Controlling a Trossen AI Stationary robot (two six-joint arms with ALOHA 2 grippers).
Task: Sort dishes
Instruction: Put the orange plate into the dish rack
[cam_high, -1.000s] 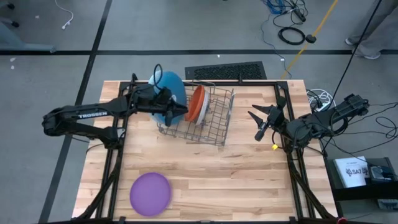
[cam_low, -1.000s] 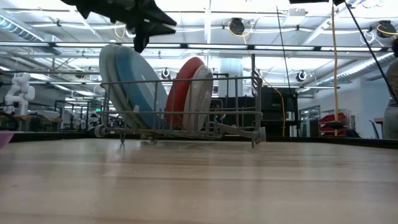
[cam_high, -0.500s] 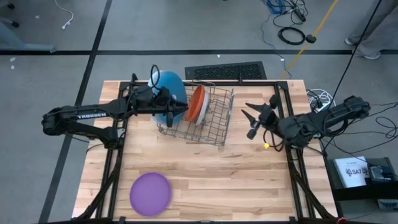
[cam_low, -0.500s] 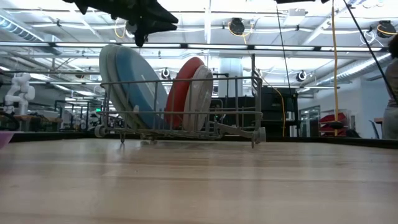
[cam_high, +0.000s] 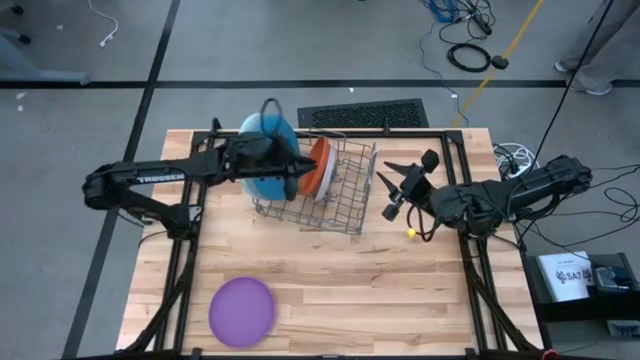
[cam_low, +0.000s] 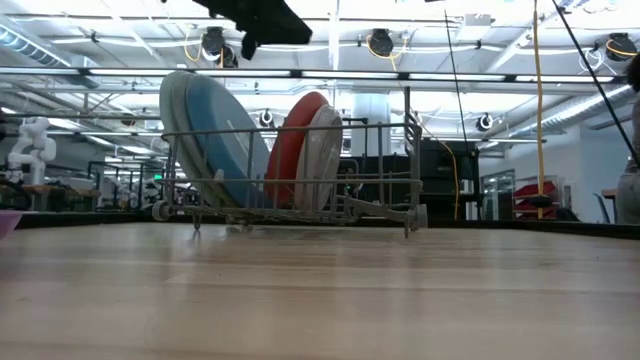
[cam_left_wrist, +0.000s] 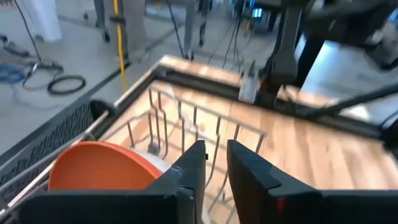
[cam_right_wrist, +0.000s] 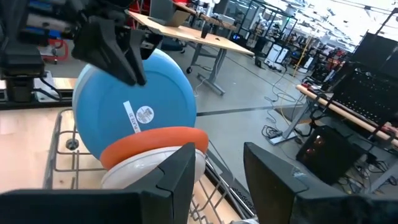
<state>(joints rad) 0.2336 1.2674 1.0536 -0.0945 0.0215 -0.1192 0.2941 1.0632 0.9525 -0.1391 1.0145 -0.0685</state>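
Note:
A grey wire dish rack (cam_high: 335, 195) stands at the table's far middle. Large blue plates (cam_high: 265, 135) stand on edge in its left end, with a pale one (cam_low: 168, 120) behind them. An orange plate (cam_high: 317, 165) and an off-white plate (cam_low: 323, 150) stand on edge beside them. A purple plate (cam_high: 241, 310) lies flat near the front left. My left gripper (cam_high: 297, 181) hovers above the rack between the blue and orange plates, its fingers a narrow gap apart and empty (cam_left_wrist: 216, 158). My right gripper (cam_high: 388, 193) is partly open and empty just right of the rack, facing the plates (cam_right_wrist: 217, 165).
Bare wooden table lies in front of the rack and to the right of the purple plate. A black frame runs along the table's far edge and sides. A floor grate sits beyond the far edge.
My left gripper has gone up and toward the table's right edge, from the blue plates to above the orange plate. My right gripper has gone toward the table's left edge, up to the rack's right side, staying open. The plates have kept still.

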